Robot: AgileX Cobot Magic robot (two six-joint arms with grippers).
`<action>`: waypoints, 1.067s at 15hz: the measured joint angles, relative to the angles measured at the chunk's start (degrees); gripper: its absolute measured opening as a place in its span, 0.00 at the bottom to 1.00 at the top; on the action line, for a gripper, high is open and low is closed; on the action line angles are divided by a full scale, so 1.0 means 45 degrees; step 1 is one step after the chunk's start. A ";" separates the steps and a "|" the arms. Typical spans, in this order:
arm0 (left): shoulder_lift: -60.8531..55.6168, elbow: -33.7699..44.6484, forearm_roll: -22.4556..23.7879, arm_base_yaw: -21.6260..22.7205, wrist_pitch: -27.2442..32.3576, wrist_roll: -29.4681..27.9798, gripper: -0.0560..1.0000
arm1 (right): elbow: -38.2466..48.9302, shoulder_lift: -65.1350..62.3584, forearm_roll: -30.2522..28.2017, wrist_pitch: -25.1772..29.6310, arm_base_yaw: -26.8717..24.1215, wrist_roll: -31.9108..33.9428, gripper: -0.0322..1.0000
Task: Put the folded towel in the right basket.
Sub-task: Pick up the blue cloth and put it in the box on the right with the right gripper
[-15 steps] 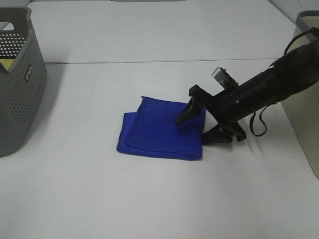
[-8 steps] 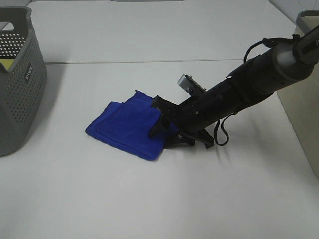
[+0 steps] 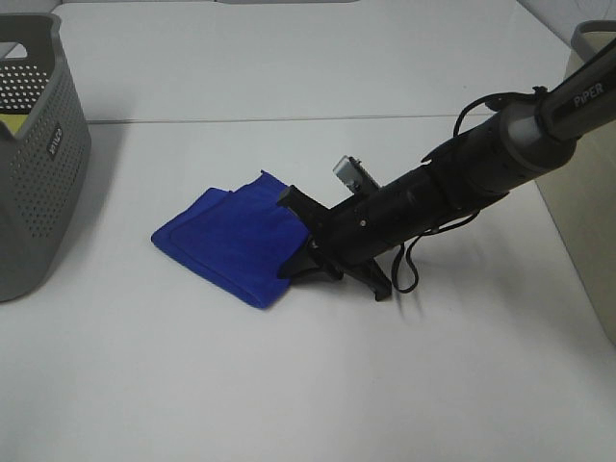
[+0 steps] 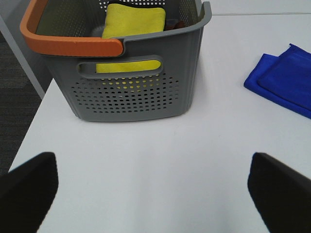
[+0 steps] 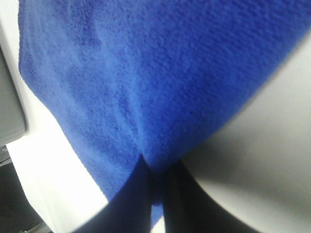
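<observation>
At the middle of the worktop [image 3: 289, 385], the right gripper [image 3: 306, 258] now pinches tight on the right corner of the folded towel [image 3: 226, 245], jaws that stood wide a second ago. The push has slid and turned the towel toward the left edge; it lies flat, well apart from the right basket [image 3: 589, 37] at the right edge. Grasp looks made, so lift and carry come next; left gripper [image 4: 154, 189] hangs spread, holding nothing.

The folded towel [image 3: 223, 248] is soft, napped cloth, matt and fuzzy. The right gripper [image 3: 292, 269] looks like matt black plastic. At 9 o'clock from the towel, the grey basket [image 3: 38, 164] is perforated matt plastic. At 3 o'clock, the right basket [image 3: 589, 231] has smooth plain walls. The table [image 3: 289, 385] is smooth and white with a faint sheen.
</observation>
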 joint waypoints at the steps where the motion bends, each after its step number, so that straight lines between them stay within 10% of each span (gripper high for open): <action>1: 0.0000 0.0000 0.0000 0.0000 0.0000 0.0000 0.99 | -0.0089 0.0025 -0.0025 0.0051 0.0000 -0.0064 0.08; 16: 0.0000 0.0000 0.0000 0.0000 0.0000 0.0000 0.99 | -0.0280 -0.6608 -0.0331 -0.0369 -0.0624 -0.2228 0.08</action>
